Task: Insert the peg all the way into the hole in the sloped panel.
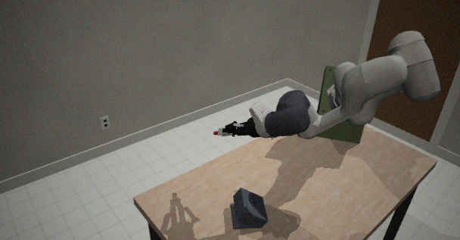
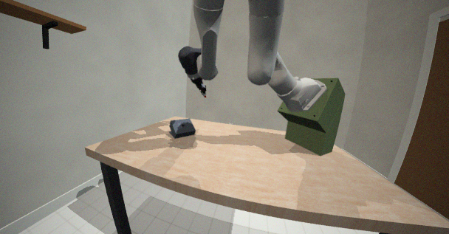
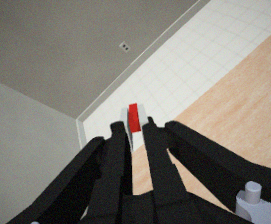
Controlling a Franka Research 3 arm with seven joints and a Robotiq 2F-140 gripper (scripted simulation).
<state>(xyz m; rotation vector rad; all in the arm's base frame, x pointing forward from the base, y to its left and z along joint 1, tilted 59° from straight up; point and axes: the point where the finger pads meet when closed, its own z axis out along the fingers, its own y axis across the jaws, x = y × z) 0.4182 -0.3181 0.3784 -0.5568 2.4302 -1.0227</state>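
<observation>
My gripper (image 1: 223, 132) is shut on a small peg with a red tip (image 1: 216, 132) and holds it high in the air, past the table's far left edge. The gripper also shows in the exterior view (image 2: 202, 91), with the red peg tip (image 2: 204, 96) pointing down and to the right. In the wrist view the black fingers pinch the red peg (image 3: 134, 116) between them. The dark grey block with the sloped panel (image 1: 247, 208) sits near the table's front edge, also visible in the exterior view (image 2: 182, 128). Its hole is too small to make out.
A green box (image 2: 317, 115) at the table's far right carries the arm's base. The arm's links stretch over the table's far side. A wooden shelf (image 2: 40, 18) hangs on the wall at upper left. A brown door (image 1: 412, 38) stands behind the arm.
</observation>
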